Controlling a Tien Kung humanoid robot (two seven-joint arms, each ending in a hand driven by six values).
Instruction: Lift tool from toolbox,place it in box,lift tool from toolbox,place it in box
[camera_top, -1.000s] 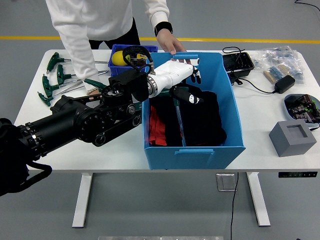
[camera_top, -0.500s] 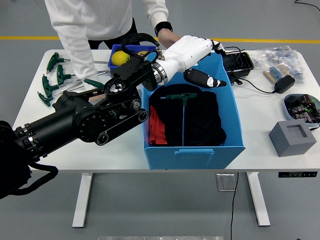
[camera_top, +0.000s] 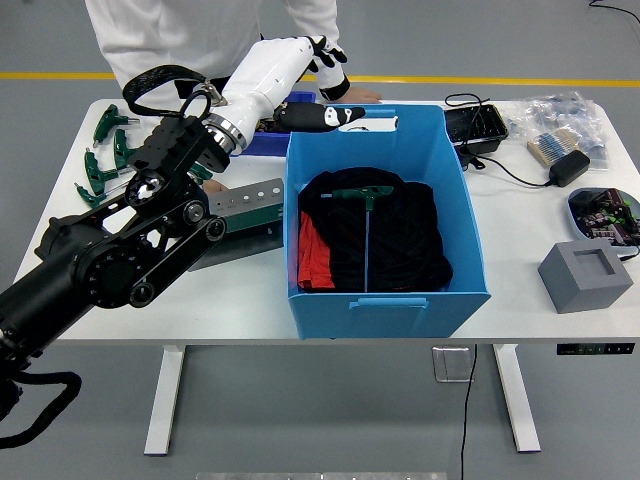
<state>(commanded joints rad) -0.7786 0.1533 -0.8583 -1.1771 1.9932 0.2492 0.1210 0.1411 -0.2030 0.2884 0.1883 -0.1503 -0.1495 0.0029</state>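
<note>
A green T-handle tool (camera_top: 365, 215) lies on black cloth inside the big blue box (camera_top: 470, 220) at the table's middle. My left hand (camera_top: 322, 88), white with dark fingertips, hovers above the box's far left corner, fingers spread and holding nothing. Several more green T-handle tools (camera_top: 105, 150) lie at the table's left end, beside a grey-green metal tool holder (camera_top: 245, 200) partly hidden under my arm. A person at the far side rests a hand (camera_top: 350, 92) just behind the box's far rim.
A small blue bin (camera_top: 262, 145) sits behind my forearm. Right of the box are a black tray (camera_top: 478, 125), a power adapter (camera_top: 568, 167), bags of parts (camera_top: 560, 115), a round parts tray (camera_top: 605, 212) and a grey block (camera_top: 585, 275).
My left hand let go of the green T-handle tool inside the box, then rose out and swung left and back. The tool now lies on the black cloth.
</note>
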